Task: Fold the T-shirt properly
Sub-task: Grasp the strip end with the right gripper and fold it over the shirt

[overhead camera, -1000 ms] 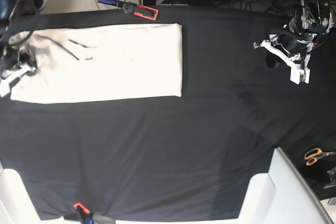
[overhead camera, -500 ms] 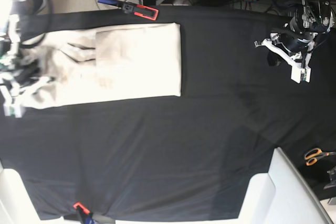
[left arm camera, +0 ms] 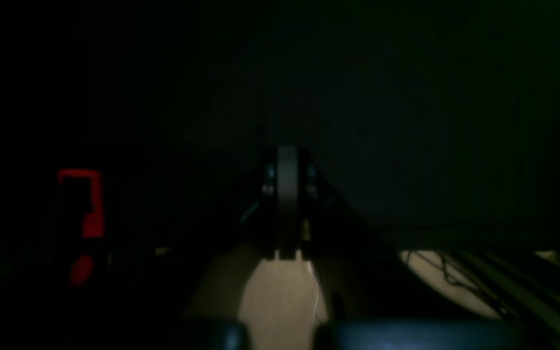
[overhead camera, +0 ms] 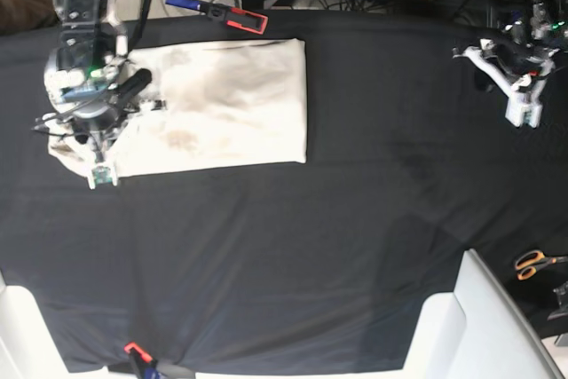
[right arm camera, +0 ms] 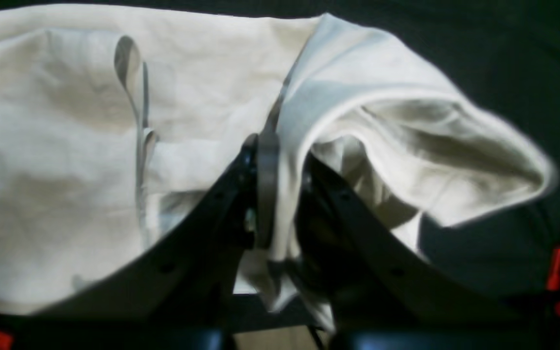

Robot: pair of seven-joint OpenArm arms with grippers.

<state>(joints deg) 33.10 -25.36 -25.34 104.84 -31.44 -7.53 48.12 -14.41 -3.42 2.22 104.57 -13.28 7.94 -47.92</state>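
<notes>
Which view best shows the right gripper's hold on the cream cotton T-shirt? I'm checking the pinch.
The right wrist view: the right gripper is shut on the cream cotton T-shirt. The base view shows only the arm over it; the left wrist view shows none.

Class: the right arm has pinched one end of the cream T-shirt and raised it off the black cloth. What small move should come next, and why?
Probably carry the pinched end further across toward the far edge. The right end effector is shut on the T-shirt, with a lifted flap drooping beside it, while the rest lies flat. The left end effector is shut, well away from the shirt.
</notes>
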